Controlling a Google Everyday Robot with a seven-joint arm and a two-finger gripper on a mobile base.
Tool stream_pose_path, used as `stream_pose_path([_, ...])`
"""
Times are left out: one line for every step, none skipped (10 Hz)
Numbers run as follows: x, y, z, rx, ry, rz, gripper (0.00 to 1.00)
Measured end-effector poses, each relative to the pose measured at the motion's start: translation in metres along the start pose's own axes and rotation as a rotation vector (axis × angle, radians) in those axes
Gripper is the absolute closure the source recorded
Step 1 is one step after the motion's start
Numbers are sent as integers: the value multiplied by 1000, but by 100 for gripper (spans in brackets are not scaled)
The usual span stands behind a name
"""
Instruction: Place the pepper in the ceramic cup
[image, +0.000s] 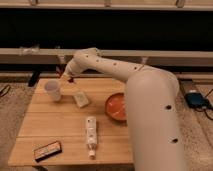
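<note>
The ceramic cup (52, 90) is small and white and stands upright near the far left of the wooden table (55, 125). My gripper (68, 76) hangs just above and to the right of the cup, at the table's back edge, on the end of the white arm that reaches in from the right. It is shut, and a small dark-red piece, the pepper (70, 78), shows between its tips. The pepper is off the table and outside the cup.
A small white packet (81, 99) lies right of the cup. A wide orange bowl (116, 106) sits partly behind my arm. A white tube-like bottle (90, 135) lies at the front middle, and a dark flat box (47, 150) at the front left corner.
</note>
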Motion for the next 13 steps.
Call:
stream_pose_path([-12, 1, 1, -1, -30, -21, 100])
stream_pose_path([-18, -1, 2, -3, -46, -31, 100])
stream_pose_path([-26, 0, 7, -14, -63, -44, 100])
stream_pose_path([-35, 3, 15, -31, -80, -54, 100])
stream_pose_path([-40, 4, 20, -45, -92, -58, 100])
stream_pose_path([-45, 7, 26, -66, -101, -63, 100])
stream_pose_path([-51, 14, 34, -94, -108, -77, 100])
stream_pose_path([-60, 25, 41, -119, -114, -95, 100])
stream_pose_path([-67, 34, 48, -138, -117, -109, 100])
stream_pose_path([-71, 41, 52, -156, -120, -122, 100])
stream_pose_path([-72, 45, 57, -172, -120, -130, 100])
stream_pose_path([-75, 50, 62, -188, -122, -139, 100])
stream_pose_path([-78, 57, 68, -205, -121, -146, 100])
